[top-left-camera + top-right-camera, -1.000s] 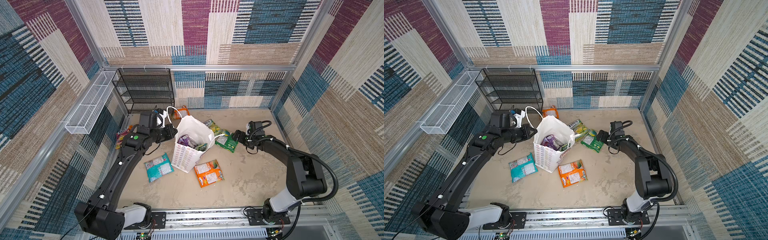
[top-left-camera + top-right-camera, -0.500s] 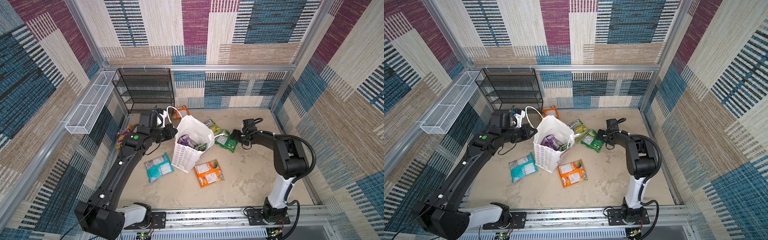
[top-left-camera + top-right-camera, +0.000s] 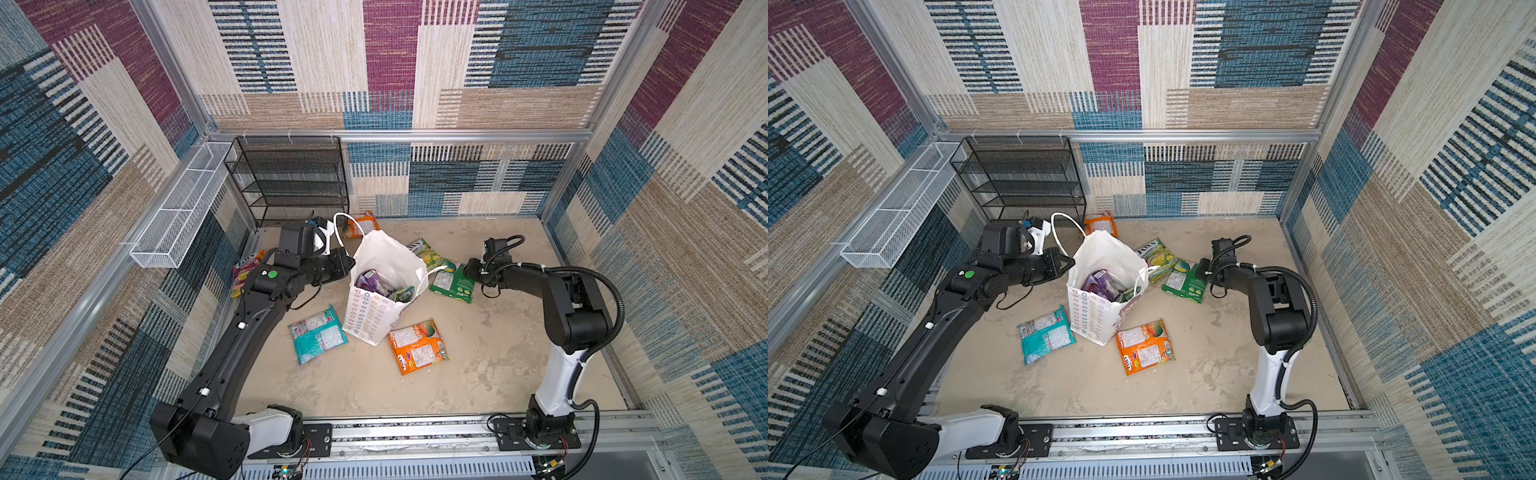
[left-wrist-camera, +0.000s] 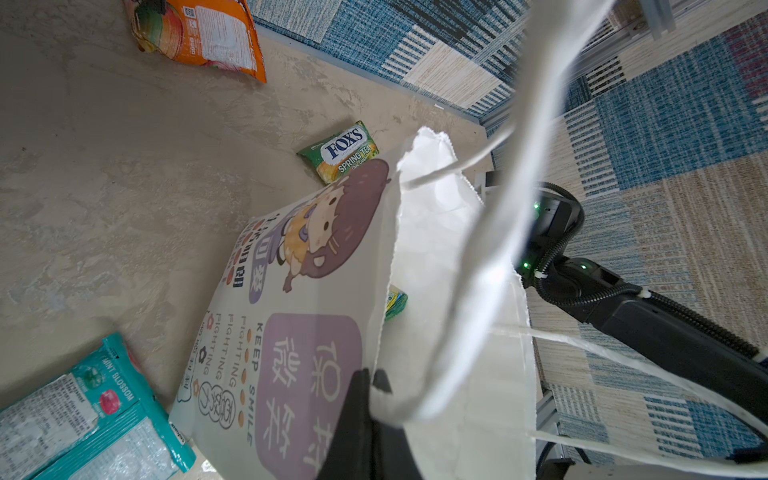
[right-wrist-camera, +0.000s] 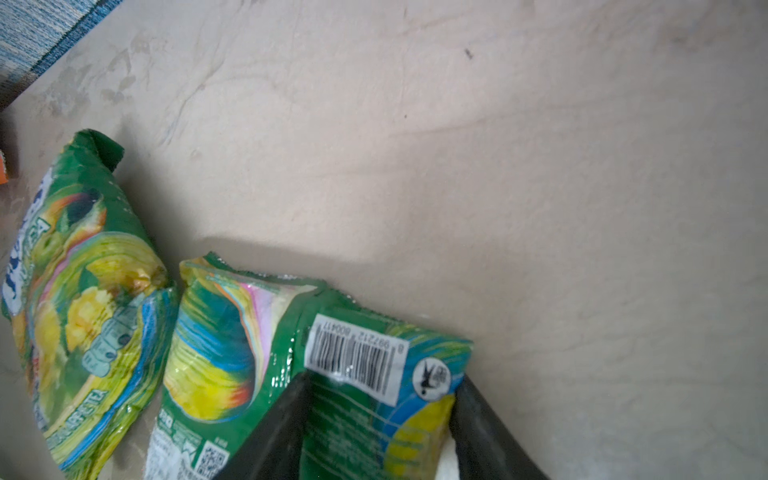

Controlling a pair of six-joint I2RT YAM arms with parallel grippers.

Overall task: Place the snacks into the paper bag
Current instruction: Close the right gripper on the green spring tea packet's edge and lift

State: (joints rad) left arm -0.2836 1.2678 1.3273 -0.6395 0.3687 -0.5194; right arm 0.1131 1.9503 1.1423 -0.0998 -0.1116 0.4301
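Light: bright, even glow is coming from overhead.
Shadow: a soft one is lying on the floor (image 5: 540, 166) beside the green pouch (image 5: 353, 415).
Blur: the cord handle (image 4: 490, 257) is smearing.

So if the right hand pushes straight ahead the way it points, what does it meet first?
The green pouch: its corner already sits inside the right hand. Beyond that I can't judge.

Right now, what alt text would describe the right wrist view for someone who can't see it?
Two dark fingers of the right gripper straddle a green pouch lying on a beige table; a yellow-green pouch lies beside it.
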